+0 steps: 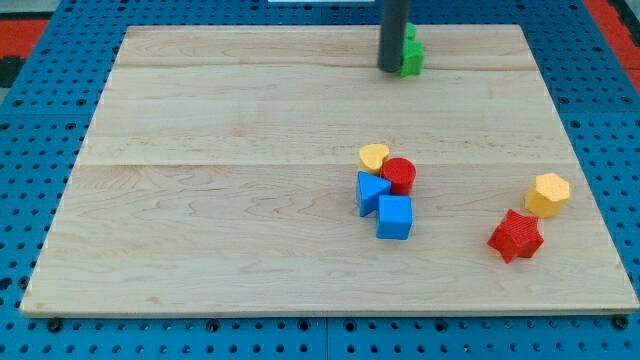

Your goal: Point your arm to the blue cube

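The blue cube [395, 217] lies on the wooden board [220, 190], right of centre toward the view's bottom. It touches a blue triangular block [371, 189] at its upper left. A red cylinder [399, 175] and a yellow heart-shaped block [374, 156] sit just above them. My tip [389, 69] is at the view's top, far above the blue cube, right beside a green block [411, 55] that the rod partly hides.
A yellow hexagonal block [548, 194] and a red star-shaped block [516, 236] lie near the board's right edge. A blue pegboard [40, 200] surrounds the board on all sides.
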Controlling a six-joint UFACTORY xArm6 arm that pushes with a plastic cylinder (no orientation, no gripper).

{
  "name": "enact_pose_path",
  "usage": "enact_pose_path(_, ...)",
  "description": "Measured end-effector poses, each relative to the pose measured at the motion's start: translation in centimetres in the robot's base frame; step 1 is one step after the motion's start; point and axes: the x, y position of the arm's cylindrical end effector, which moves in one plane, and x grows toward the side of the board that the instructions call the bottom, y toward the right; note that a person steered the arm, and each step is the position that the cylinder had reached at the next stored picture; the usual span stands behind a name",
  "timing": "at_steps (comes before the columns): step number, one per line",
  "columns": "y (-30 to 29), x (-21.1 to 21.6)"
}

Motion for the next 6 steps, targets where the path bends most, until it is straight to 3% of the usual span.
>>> enact_pose_path(1, 1.5, 2.2)
enact_pose_path(3, 0.3, 11.3)
enact_pose_path(4, 2.2, 16.4)
enact_pose_path(5, 2.0, 24.4)
enact_pose_path(6, -0.2, 29.7)
